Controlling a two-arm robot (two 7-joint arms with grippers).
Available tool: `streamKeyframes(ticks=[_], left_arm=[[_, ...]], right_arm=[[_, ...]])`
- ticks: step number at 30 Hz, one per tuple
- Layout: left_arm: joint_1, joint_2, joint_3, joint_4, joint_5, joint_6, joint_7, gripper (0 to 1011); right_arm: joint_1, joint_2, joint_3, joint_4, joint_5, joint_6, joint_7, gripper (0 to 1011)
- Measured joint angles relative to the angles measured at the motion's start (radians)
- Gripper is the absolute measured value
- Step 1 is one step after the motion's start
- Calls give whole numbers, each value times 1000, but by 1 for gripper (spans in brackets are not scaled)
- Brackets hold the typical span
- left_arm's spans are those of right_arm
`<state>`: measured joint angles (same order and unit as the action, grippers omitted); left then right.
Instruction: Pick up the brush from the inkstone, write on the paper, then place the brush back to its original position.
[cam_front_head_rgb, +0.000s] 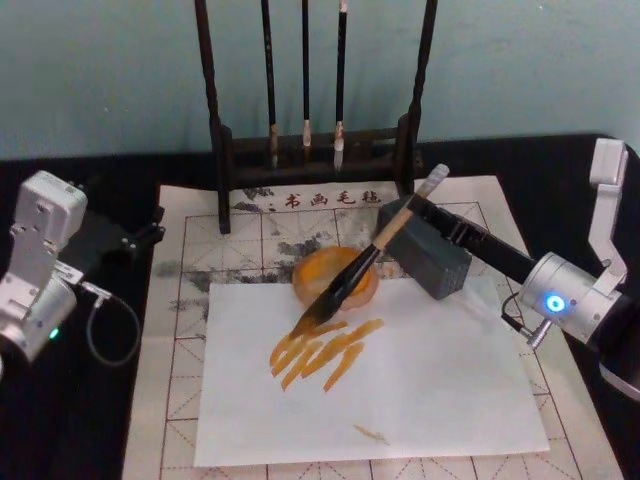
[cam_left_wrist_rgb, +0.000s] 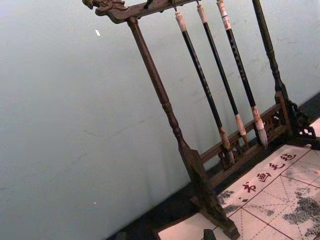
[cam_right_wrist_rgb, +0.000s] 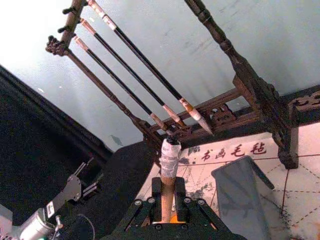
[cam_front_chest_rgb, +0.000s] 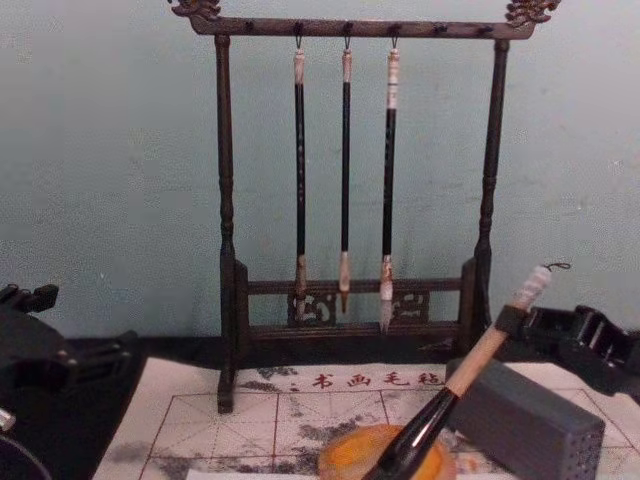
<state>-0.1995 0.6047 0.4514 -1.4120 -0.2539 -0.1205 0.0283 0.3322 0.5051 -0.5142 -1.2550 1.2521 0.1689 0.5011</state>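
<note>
Where the head view looks down on the table, we find the right gripper (cam_front_head_rgb: 405, 212) closed on the pale handle of the brush (cam_front_head_rgb: 358, 265), right of frame centre. The brush slants toward the lower left across an orange dish (cam_front_head_rgb: 350, 292). Its bristles reach a white sheet (cam_front_head_rgb: 450, 380) marked with orange strokes (cam_front_head_rgb: 315, 355); contact cannot be confirmed. That sheet lies on the paper (cam_front_head_rgb: 175, 400). A grey block (cam_front_head_rgb: 428, 258) stands just right of the dish. The left gripper (cam_front_head_rgb: 115, 238) is parked at the left edge, apart from the paper; it is open.

In the left wrist view we record the brush rack (cam_left_wrist_rgb: 165, 107) and three thin brushes (cam_left_wrist_rgb: 227, 95) hanging on it, with a corner of the paper at lower right.

In the right wrist view the jaws clamp the handle at bottom centre, its white-wrapped top end projecting above.

In the chest view the brush leans at lower right, top end up and to the right.

We judge the brush light, with a stiff shaft. The bristles are soft and loaded, liable to splay and drip. The round handle may twist in the jaws. The hold belongs on the pale wood, clear of the bristles, as it is now.
</note>
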Motion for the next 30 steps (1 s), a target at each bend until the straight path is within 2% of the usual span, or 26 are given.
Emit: streamKeyframes(ticks=[30], left_arm=[[0,0,0,0,0,0,0,1001]], right_arm=[[-18,8,34,-32,23,-17,-15,174]])
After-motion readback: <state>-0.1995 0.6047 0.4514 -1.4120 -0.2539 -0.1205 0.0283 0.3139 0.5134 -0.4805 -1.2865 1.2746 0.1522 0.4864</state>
